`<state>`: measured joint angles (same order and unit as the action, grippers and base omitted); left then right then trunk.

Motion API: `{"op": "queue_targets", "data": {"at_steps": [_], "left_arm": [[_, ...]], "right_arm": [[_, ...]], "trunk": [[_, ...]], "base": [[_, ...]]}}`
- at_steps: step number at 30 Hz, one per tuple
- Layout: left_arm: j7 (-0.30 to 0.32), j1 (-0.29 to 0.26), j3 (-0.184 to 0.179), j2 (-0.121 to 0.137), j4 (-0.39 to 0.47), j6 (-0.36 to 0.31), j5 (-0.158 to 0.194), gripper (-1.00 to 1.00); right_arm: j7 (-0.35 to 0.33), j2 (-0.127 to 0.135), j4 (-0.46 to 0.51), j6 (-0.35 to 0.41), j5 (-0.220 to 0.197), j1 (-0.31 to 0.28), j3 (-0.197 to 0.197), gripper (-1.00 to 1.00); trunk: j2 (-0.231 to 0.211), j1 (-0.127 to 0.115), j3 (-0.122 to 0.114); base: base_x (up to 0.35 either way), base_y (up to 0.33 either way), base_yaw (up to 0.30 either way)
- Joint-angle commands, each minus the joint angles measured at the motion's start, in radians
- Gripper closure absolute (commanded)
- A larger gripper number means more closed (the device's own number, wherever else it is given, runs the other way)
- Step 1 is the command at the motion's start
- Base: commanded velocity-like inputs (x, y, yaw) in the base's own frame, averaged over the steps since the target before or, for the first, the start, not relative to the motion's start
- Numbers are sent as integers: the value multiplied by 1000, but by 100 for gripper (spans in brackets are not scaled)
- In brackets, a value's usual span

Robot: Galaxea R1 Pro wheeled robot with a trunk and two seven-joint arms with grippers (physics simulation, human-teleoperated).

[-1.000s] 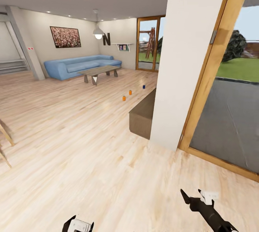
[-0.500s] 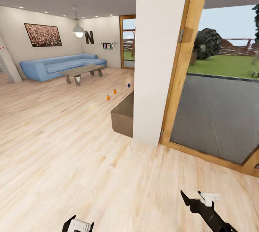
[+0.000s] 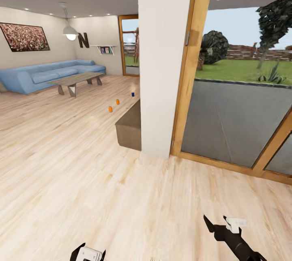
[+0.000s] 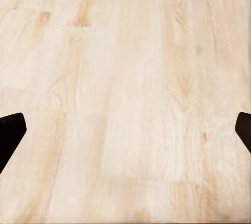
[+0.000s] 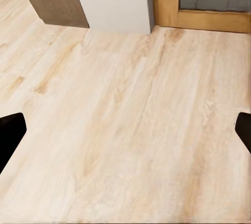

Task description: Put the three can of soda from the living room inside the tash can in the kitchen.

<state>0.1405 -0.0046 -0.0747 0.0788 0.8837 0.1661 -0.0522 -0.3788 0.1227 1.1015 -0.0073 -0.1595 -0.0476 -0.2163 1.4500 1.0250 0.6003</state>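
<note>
The three cans stand on the wood floor [image 3: 81, 163] of the living room, far ahead of the robot: one orange can [image 3: 110, 109], a second orange can [image 3: 117, 101] just behind it, and a dark blue can [image 3: 132, 94] further back. They are apart from each other and upright. Near them, on the side of the white pillar [image 3: 162, 62], stands a low brown box [image 3: 129, 128]; it lies between the robot and the blue can's side of the room. Further back are a blue sofa [image 3: 44, 75] and a low wooden table [image 3: 75, 80] in front of it. A large glass door with wood frame [image 3: 190, 70] is at the right of the pillar.

The cans are too small to read any label. On the far wall hangs a big dark letter "N" [image 3: 83, 40]. The picture [image 3: 24, 37] on the wall is cut off by the edge.

The left gripper [image 4: 125, 130] has its fingers wide apart over bare floor, holding nothing. The right gripper [image 5: 125, 130] is also spread wide and empty, above floor near the pillar's foot.
</note>
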Motion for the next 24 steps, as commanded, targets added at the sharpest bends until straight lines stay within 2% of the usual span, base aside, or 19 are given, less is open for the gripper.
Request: {"op": "queue_targets", "data": {"at_steps": [1, 15, 20, 24], "left_arm": [[0, 0, 0, 0, 0, 0, 0, -100], [-1, 0, -5, 0, 0, 5, -3, -100], [-2, 0, -4, 1, 0, 10, -1, -100], [-2, 0, -4, 0, 1, 10, -2, -100]], "right_arm": [[0, 0, 0, 0, 0, 0, 0, -100], [0, 0, 0, 0, 0, 0, 0, -100], [-1, -1, 0, -2, 1, 0, 1, -100], [-1, -1, 0, -3, 1, 0, 1, -100]], "trunk": [[0, 0, 1], [0, 0, 10], [0, 0, 14], [0, 0, 14]], "base": [[-214, 252, -221], [-213, 238, -221], [-77, 69, -199], [-15, -97, -66]]}}
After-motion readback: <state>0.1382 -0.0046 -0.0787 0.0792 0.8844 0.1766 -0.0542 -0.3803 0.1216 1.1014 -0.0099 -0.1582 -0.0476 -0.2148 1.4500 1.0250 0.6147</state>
